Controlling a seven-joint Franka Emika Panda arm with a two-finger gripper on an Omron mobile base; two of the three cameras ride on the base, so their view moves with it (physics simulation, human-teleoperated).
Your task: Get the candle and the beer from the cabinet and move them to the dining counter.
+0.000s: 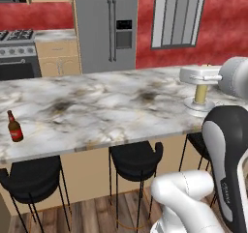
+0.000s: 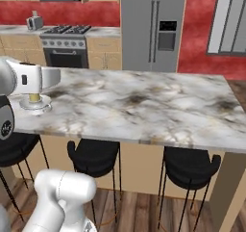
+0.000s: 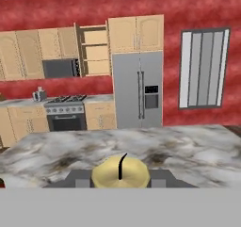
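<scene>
Candle (image 1: 200,94), a slim pale yellow stick standing upright in its silver dish holder on the marble surface (image 1: 97,106), sits clamped between my jaws near the surface's middle.

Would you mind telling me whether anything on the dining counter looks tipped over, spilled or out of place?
Nothing stands out. The beer stands upright near one end of the dining counter; the candle stands upright in its holder near the middle, with the gripper closed around it.
</scene>
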